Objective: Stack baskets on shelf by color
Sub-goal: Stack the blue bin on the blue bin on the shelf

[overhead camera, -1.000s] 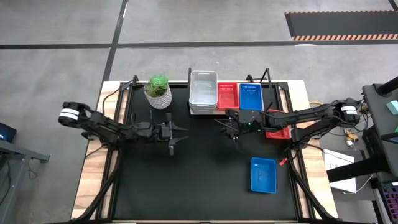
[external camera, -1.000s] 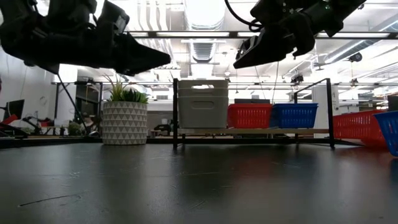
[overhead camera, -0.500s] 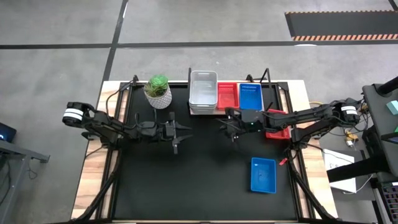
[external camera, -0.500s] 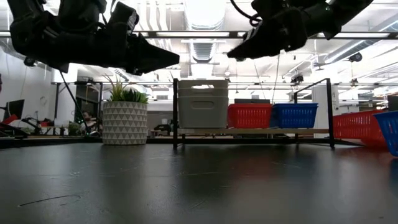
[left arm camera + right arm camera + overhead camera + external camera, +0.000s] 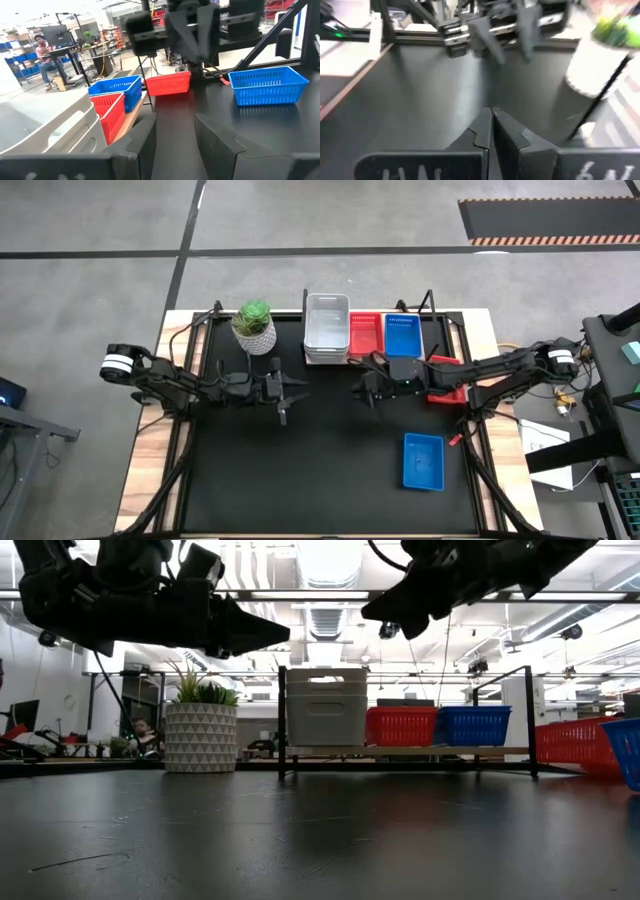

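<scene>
On the shelf (image 5: 450, 750) at the table's far edge stand white-grey baskets (image 5: 327, 328), a red basket (image 5: 364, 333) and a blue basket (image 5: 402, 333), side by side on their bottoms. Another red basket (image 5: 447, 383) sits on the table at the right, partly under my right arm. A blue basket (image 5: 423, 461) sits near the right front. My left gripper (image 5: 290, 388) hovers open above the table's middle left, holding nothing. My right gripper (image 5: 360, 388) hovers shut and empty in front of the shelf, facing the left one.
A white patterned plant pot (image 5: 254, 326) stands at the far left beside the shelf. The black tabletop (image 5: 330, 470) between and in front of the grippers is bare. In the room beyond the table, a seated person (image 5: 44, 55) shows at a desk.
My right gripper has rolled about its own line and tipped its fingertips up toward level, staying shut over about the same spot. No basket has moved.
</scene>
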You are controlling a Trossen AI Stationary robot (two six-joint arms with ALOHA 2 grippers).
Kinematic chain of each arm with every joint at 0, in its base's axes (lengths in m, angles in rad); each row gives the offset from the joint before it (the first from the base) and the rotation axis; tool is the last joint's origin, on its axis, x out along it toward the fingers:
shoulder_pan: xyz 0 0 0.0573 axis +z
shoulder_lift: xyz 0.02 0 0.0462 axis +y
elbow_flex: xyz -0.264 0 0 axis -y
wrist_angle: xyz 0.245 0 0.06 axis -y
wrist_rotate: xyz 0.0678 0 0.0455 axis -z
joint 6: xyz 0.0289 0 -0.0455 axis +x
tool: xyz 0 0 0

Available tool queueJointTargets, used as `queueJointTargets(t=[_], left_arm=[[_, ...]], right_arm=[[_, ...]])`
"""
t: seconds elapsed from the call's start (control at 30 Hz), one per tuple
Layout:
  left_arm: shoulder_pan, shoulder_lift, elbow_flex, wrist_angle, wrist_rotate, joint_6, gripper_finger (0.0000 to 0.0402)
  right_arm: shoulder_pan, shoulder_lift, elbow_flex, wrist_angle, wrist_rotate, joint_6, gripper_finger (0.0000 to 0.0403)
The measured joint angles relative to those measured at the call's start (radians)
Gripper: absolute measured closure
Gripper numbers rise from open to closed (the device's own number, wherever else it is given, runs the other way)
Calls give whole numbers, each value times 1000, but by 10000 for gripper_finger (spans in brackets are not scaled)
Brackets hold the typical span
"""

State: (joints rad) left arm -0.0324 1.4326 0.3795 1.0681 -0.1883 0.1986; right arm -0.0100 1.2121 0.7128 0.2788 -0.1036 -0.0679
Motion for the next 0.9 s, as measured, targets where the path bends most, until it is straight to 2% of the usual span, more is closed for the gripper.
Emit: queueJointTargets(t=[0.13,0.4,0.57,0.7,0.9], left_arm=[[5,-2,3,4,0,14,283],[5,-15,3,51,0,103,283],[6,-17,3,50,0,141,283],[7,-17,3,50,-1,152,283],[7,-17,3,51,-2,231,283]], right_arm=[[35,0,62,-186,-2,126,394],[85,11,311,-997,85,517,394],[108,14,382,-1359,67,868,394],[142,14,399,-1498,39,1067,394],[241,15,422,-1489,-10,1175,385]])
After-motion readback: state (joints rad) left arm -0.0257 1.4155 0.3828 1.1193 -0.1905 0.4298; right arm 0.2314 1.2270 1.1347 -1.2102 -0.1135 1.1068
